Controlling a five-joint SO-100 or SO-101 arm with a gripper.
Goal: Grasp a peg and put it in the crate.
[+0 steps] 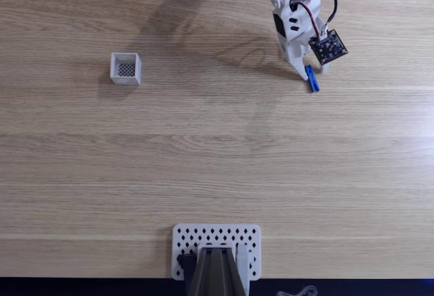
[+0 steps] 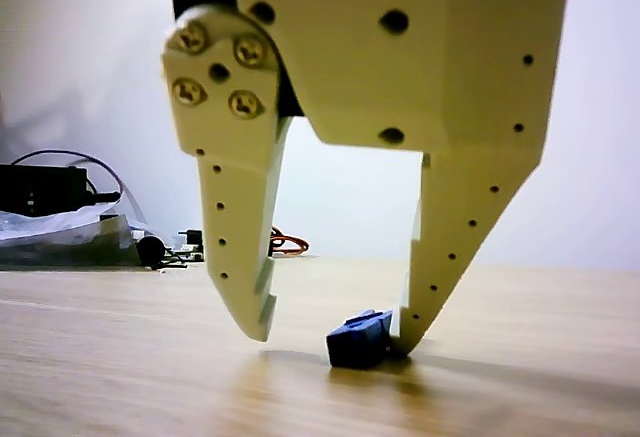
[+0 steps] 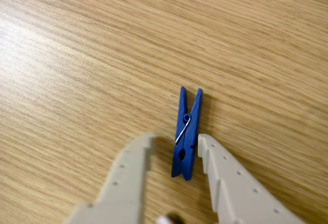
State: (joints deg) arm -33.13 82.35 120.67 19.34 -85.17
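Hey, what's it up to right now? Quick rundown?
Gripper open, fingers down astride the blue peg, one finger touching it. Peg flat on the table, not lifted. Crate far off in the fixed view; bare wood between.

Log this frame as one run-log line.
phase: pre-grasp | gripper: open, fingers straddling peg | peg: flat on table, one finger touching it | crate: empty, far left in fixed view

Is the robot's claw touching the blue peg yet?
Touching on one side. In the other view one finger rests against the peg; the second stands clear of it, the jaws open.
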